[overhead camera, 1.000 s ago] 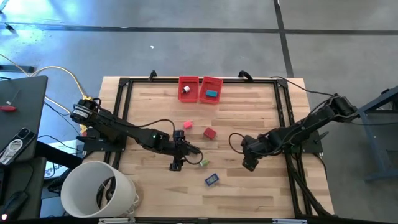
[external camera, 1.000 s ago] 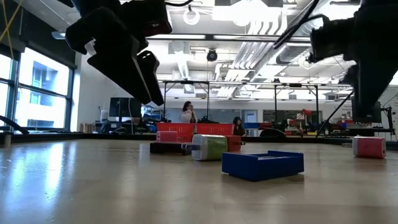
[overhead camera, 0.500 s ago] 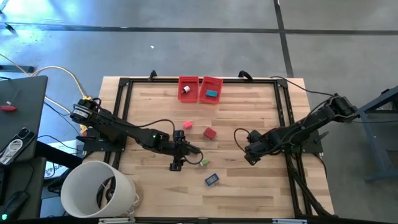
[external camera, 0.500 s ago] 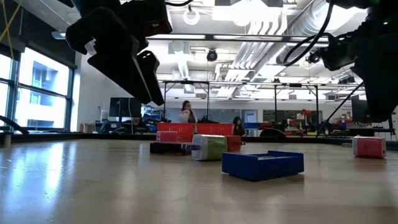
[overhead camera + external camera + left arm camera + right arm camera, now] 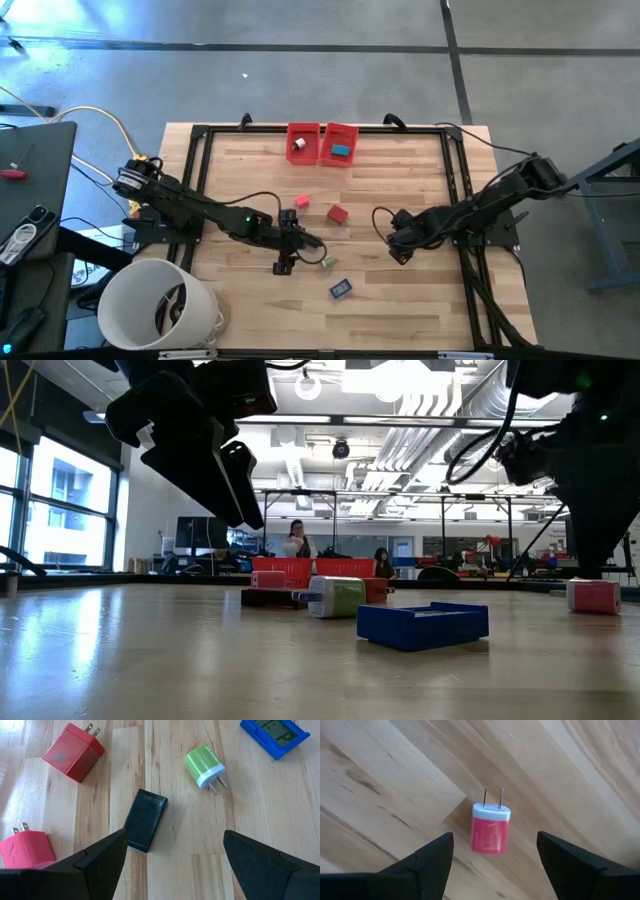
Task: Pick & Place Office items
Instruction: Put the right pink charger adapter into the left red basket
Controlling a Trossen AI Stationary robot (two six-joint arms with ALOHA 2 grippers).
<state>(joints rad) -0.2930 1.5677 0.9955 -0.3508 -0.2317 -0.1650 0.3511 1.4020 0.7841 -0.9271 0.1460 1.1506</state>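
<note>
Red charger (image 5: 491, 828), white-capped, two prongs, lying flat on wood

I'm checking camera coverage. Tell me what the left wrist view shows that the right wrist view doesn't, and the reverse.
Only the left wrist view: a black rectangular block, a green round plug adapter with a white face, a red cube-shaped plug, a pink plug and a dark blue flat piece.
Only the right wrist view: a red plug with a white pronged end.
Both: the pale wooden tabletop and an open gripper, the left gripper or the right gripper.
</note>
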